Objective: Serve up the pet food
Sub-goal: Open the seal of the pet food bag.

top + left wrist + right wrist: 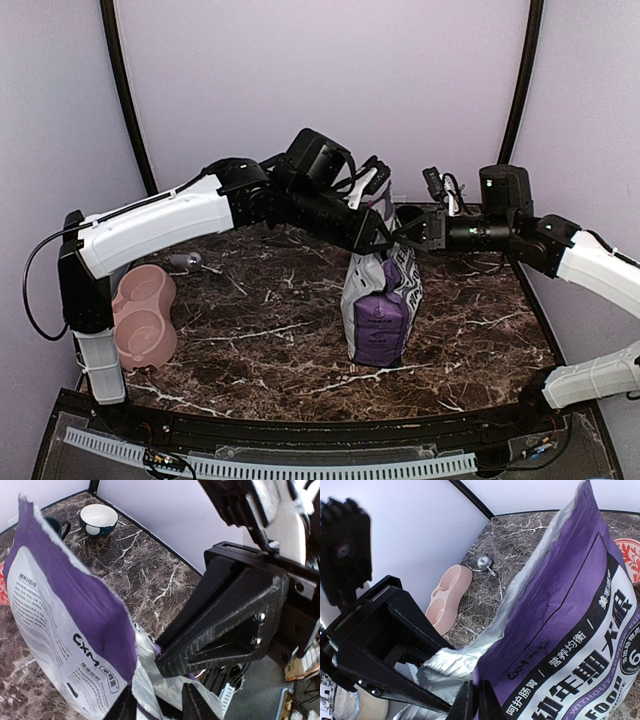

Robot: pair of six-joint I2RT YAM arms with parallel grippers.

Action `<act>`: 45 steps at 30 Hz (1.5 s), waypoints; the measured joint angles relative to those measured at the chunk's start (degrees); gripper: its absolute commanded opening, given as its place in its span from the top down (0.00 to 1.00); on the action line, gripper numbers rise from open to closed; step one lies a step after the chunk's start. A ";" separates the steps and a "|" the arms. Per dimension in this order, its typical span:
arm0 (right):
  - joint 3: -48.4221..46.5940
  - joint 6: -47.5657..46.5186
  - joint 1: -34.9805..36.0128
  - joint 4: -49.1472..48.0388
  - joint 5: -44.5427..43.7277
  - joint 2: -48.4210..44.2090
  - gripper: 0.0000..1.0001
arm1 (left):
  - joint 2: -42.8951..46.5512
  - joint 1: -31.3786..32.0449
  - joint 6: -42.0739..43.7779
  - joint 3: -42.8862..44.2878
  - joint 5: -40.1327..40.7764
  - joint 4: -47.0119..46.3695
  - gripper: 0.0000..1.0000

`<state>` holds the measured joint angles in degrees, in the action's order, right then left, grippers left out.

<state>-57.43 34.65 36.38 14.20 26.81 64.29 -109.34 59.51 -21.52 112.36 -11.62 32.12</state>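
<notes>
The bag (378,300) is stood upright on the worktop (270,335). Its opened top rim is clamped by the right hand (475,701). The left hand (159,706) is set astride the rim opposite, but whether it grips cannot be told. No pet food is seen and it is judged to be inside the bag. The pink double bowl (145,318), left of the bag, appears unfilled, so all pouring is left

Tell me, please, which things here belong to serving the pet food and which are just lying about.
For the job: the purple food bag, the pink double bowl, probably the metal scoop.
Lying about: the white bowl, the dark mug, the red patterned thing.
</notes>
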 measured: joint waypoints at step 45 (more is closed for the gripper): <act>-9.68 -5.77 0.59 10.99 -9.73 4.74 0.62 | -5.31 1.11 -0.17 7.15 10.67 4.90 0.69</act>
<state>-67.11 28.88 36.97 25.19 17.08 69.04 -114.65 60.62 -21.69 119.50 -0.95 37.01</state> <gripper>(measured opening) 0.371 0.309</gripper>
